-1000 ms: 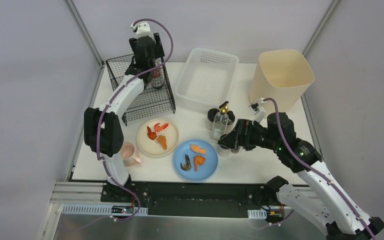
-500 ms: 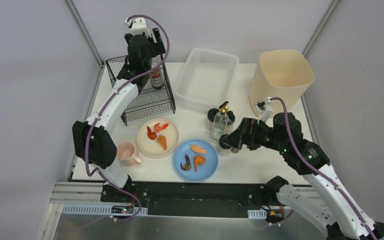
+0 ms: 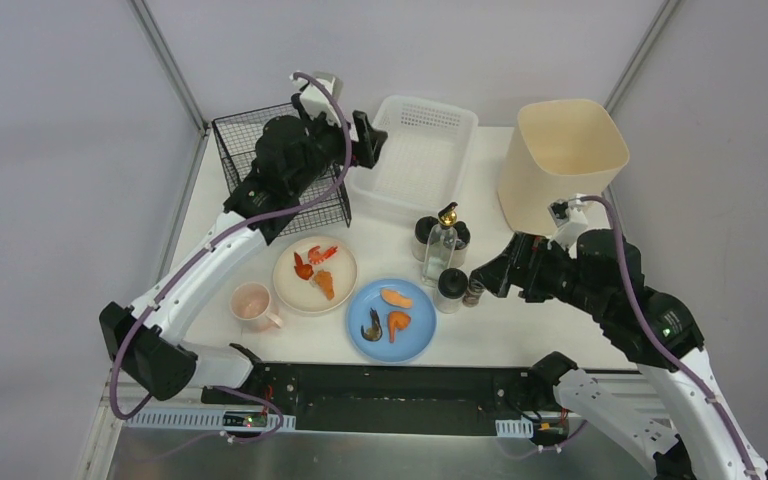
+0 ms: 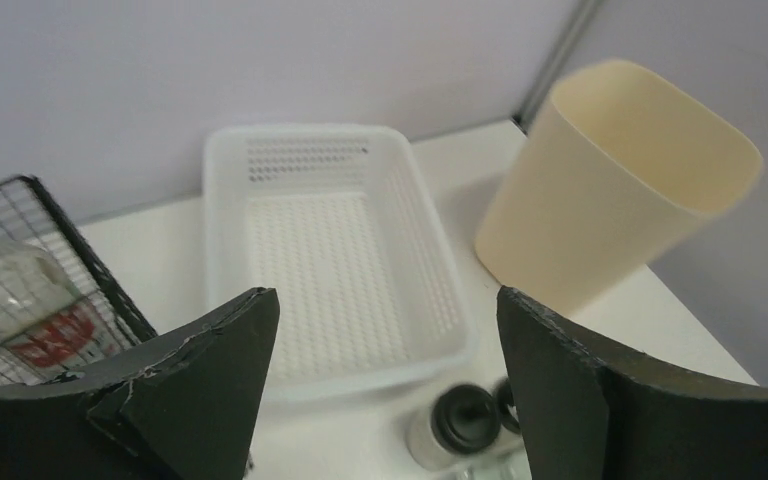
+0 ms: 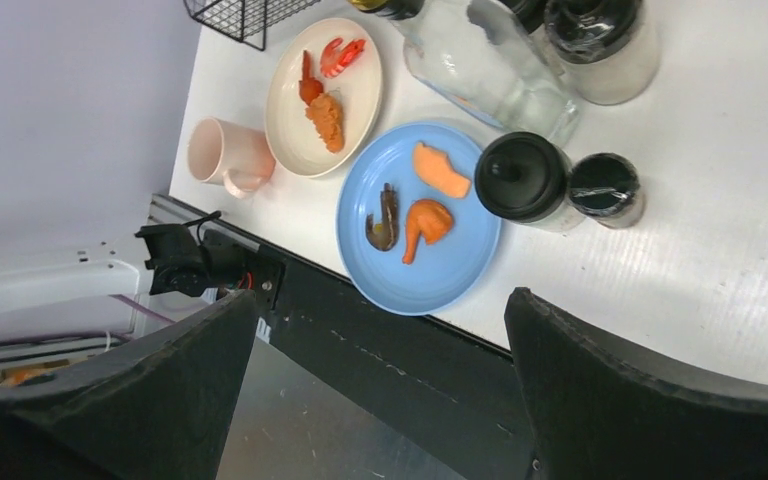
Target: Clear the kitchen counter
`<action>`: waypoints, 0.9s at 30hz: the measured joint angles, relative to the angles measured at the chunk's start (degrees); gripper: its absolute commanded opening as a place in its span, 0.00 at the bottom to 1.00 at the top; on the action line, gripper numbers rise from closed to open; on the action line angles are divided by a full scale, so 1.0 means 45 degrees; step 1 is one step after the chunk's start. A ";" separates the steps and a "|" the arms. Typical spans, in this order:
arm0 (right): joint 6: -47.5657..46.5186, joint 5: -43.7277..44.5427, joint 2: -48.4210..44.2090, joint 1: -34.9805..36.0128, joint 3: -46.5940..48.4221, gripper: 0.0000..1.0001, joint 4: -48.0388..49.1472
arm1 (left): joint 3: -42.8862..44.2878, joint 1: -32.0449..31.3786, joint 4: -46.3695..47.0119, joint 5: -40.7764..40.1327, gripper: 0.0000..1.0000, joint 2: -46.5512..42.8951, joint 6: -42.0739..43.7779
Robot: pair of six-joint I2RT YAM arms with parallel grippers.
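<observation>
The white kitchen counter [image 3: 520,330] holds a blue plate [image 3: 415,340] with food pieces, a cream plate [image 3: 295,290] with shrimp, a pink mug [image 3: 253,303], a clear gold-capped bottle [image 3: 440,245], three black-capped jars [image 3: 451,288] and a small shaker [image 3: 473,293]. My left gripper [image 3: 365,140] is open and empty, raised over the left rim of the white basket [image 3: 415,155]. In the left wrist view the gripper [image 4: 385,310] frames that basket [image 4: 330,250]. My right gripper [image 3: 505,272] is open and empty, just right of the jars. The right wrist view shows the gripper [image 5: 375,300] over the blue plate [image 5: 450,275] and a jar [image 5: 525,178].
A black wire rack [image 3: 280,190] stands at the back left, with a clear red-labelled bottle [image 4: 20,310] inside it. A tall cream bin [image 3: 560,155] stands at the back right. The counter's near edge meets a black rail [image 5: 380,350].
My left gripper left the bottle in the wire rack and swung right over the basket's edge. My right gripper drew back to the right, away from the jars.
</observation>
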 measured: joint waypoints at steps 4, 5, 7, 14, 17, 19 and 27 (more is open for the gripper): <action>0.0010 0.0680 -0.0044 0.0005 0.0588 0.99 -0.0971 | -0.1627 -0.0447 -0.0015 0.1477 0.87 -0.1059 -0.0505; 0.0019 0.0831 -0.0083 0.0005 0.0724 0.99 -0.1180 | -0.2016 -0.0602 -0.0005 0.1715 0.91 -0.1263 -0.0583; 0.0058 0.1064 -0.0136 0.0005 0.1054 0.99 -0.1627 | -0.2681 -0.1020 0.0044 0.2200 0.97 -0.1549 -0.0699; 0.0243 0.1739 -0.0151 0.0005 0.2127 0.99 -0.2623 | -0.4129 -0.2589 0.0199 0.3769 0.98 -0.1719 -0.0894; 0.0359 0.1889 -0.0180 0.0005 0.2244 0.99 -0.2866 | -0.4537 -0.2914 0.0325 0.4158 0.99 -0.1753 -0.0908; 0.0427 0.1923 -0.0204 0.0005 0.2244 0.99 -0.3011 | -0.4843 -0.3084 0.0457 0.4328 0.99 -0.1778 -0.0923; 0.0544 0.1749 -0.0209 0.0005 0.2244 0.99 -0.3138 | -0.4988 -0.4114 0.1214 0.4575 0.99 -0.1331 -0.0913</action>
